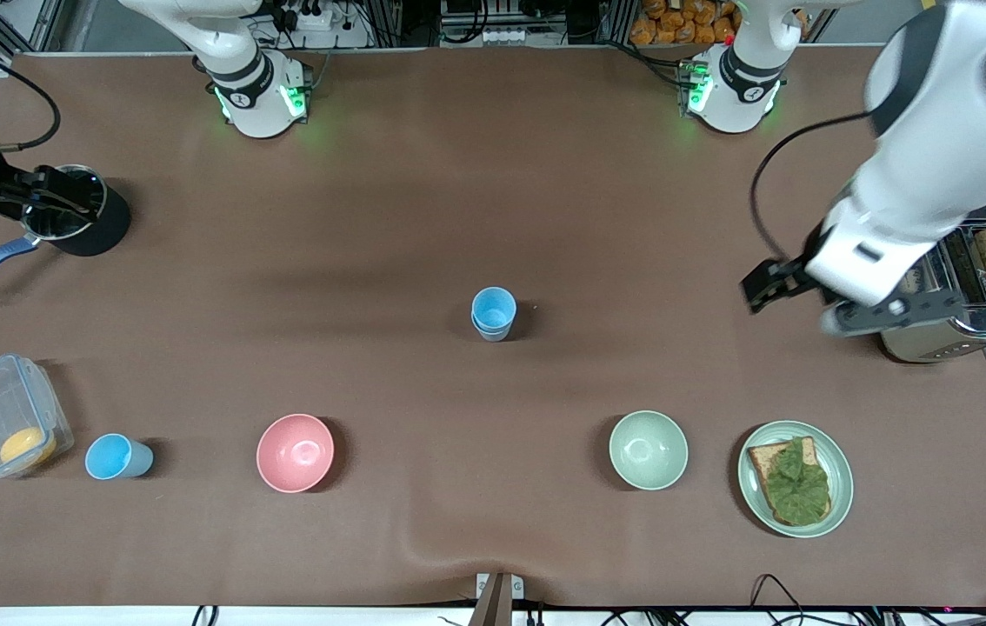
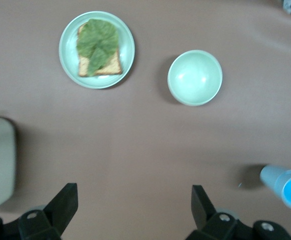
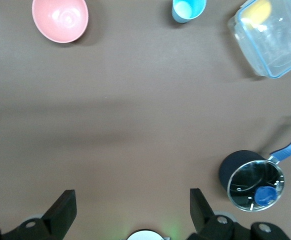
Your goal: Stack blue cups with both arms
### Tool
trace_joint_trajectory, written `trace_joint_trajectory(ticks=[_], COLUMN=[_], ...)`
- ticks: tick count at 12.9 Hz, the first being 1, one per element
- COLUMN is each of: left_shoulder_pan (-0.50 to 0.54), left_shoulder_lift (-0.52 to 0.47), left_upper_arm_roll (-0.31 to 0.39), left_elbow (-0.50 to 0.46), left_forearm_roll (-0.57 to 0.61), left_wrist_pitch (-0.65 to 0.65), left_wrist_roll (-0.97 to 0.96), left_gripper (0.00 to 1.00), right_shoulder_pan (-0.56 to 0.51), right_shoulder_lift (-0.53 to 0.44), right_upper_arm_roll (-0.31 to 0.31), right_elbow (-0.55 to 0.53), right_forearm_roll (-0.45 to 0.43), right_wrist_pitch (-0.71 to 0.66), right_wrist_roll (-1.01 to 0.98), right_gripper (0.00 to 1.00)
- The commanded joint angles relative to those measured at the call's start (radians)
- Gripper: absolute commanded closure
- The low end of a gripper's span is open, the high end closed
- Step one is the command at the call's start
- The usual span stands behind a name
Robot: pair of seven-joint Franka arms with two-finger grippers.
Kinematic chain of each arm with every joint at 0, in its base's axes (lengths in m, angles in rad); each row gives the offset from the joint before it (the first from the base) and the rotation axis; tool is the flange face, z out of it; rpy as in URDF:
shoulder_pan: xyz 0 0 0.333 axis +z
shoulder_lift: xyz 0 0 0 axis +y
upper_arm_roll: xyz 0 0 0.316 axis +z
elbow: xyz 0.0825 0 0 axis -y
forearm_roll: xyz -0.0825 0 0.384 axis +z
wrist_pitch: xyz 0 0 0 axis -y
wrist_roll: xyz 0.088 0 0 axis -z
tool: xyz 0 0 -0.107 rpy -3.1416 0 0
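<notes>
A light-blue cup [image 1: 493,313] stands at the middle of the table, and it looks like one cup nested in another. It also shows in the left wrist view [image 2: 284,183]. A single blue cup [image 1: 116,457] stands near the front edge toward the right arm's end, beside a clear container; the right wrist view shows it too [image 3: 188,9]. My left gripper [image 1: 764,285] is open and empty, up in the air beside the toaster; its jaws stand wide apart [image 2: 133,202]. My right gripper [image 1: 54,198] is open and empty, up over the saucepan's area [image 3: 131,205].
A pink bowl [image 1: 295,452], a pale green bowl [image 1: 648,449] and a plate with toast and lettuce [image 1: 795,478] lie along the front. A clear container [image 1: 4,417] holds something yellow. A dark saucepan [image 1: 80,217] and a toaster [image 1: 962,296] stand at the two ends.
</notes>
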Motion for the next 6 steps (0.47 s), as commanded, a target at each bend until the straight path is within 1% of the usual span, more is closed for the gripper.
trace_joint_trajectory(ticks=[1,3,5,6], left_shoulder_pan=[-0.002,-0.006,-0.017,-0.019], left_shoulder_lift=[-0.072,-0.097,-0.102,-0.102], left_upper_arm_roll=[0.009,0.05,0.102,0.104], left_elbow=[-0.036,-0.043,-0.048,-0.048], left_forearm_roll=[-0.018,-0.02,-0.021,-0.021], left_wrist_pitch=[-0.054,-0.064,-0.065,-0.065], left_wrist_roll=[0.068,0.147,0.204,0.206], left_gripper=[0.0,0.0,0.0,0.0], right_shoulder_pan=[-0.024,-0.021,-0.041,-0.041], right_shoulder_lift=[-0.001,-0.001,0.002,0.001], right_upper_arm_roll=[0.016,0.017,0.014,0.016], right_elbow=[0.022,0.025,0.037,0.045], right_forearm_roll=[-0.023,-0.023,-0.006,-0.006], right_wrist_pitch=[-0.008,-0.011,-0.013,-0.013], right_wrist_roll=[-0.012,-0.012,-0.094,-0.111], right_gripper=[0.0,0.0,0.0,0.0])
